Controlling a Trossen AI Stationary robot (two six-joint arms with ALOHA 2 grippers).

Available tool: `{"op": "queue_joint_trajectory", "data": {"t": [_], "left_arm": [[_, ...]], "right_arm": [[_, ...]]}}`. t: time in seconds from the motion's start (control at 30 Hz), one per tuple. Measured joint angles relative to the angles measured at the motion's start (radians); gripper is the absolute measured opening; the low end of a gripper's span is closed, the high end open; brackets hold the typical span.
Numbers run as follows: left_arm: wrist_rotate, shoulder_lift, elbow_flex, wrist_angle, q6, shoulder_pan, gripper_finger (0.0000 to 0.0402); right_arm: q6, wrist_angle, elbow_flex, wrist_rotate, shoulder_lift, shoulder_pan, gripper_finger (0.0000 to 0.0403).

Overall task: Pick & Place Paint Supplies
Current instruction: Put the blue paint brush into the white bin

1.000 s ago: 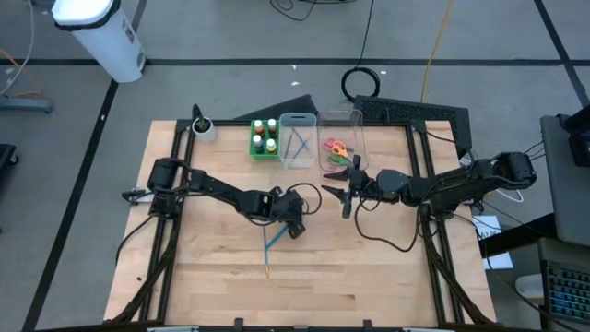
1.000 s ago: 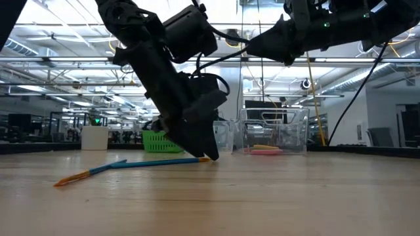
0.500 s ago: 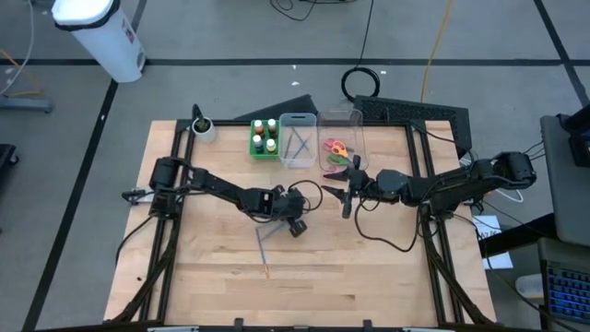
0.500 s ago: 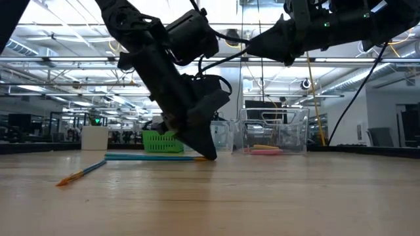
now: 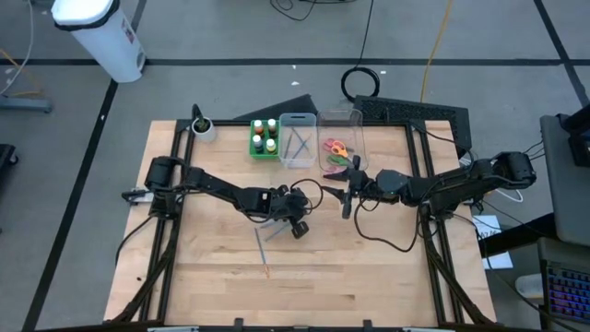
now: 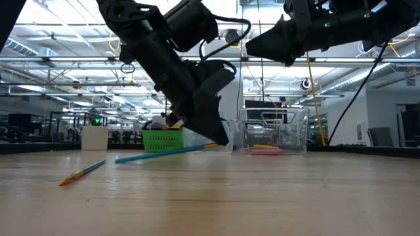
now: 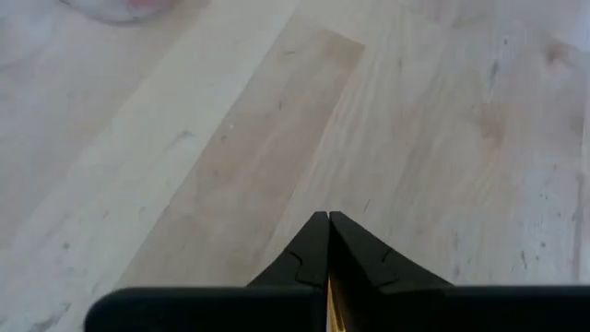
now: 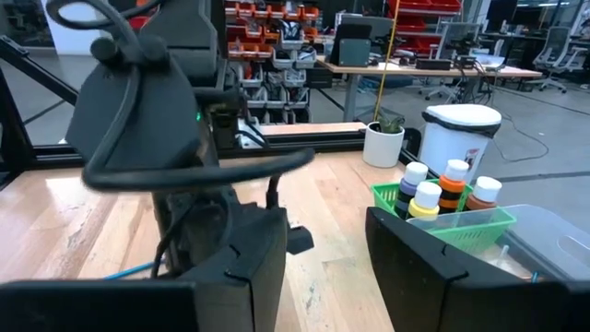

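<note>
From above, I see my left gripper clamped on one end of a blue brush lying in front of the green tray; the right gripper waits near it. At table height, that brush tilts up. My right wrist view shows its fingers parted around nothing.

in the left wrist view the left gripper hides almost all of the brush; only a thin orange strip shows between the closed fingers, cut by the picture's edge. in the high view the scissors in the clear bin are too small to count. the right gripper is cut off below.
</note>
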Motion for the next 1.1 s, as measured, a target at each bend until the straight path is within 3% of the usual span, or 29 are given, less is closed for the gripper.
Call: {"op": "queue_joint_trajectory", "data": {"t": [0.3, 0.57, 0.77, 0.93, 1.1], "left_arm": [[-0.005, 0.001, 0.000, -0.002, -0.001, 0.000, 0.0016], [-0.038, 0.001, 0.000, -0.001, -0.020, 0.001, 0.0106], [-0.035, 0.000, 0.001, -0.028, 0.056, 0.002, 0.0162], [-0.032, 0.000, 0.001, -0.131, 0.022, 0.001, 0.0163], [0.033, 0.000, 0.001, -0.116, 0.052, -0.041, 0.0145]], "right_arm": [[0.000, 0.000, 0.000, 0.000, 0.000, 0.002, 0.0141], [0.000, 0.000, 0.000, 0.000, 0.000, 0.002, 0.0141], [0.000, 0.000, 0.000, 0.000, 0.000, 0.002, 0.0141], [0.001, 0.000, 0.000, 0.000, 0.000, 0.002, 0.0141], [0.001, 0.000, 0.000, 0.000, 0.000, 0.002, 0.0141]]}}
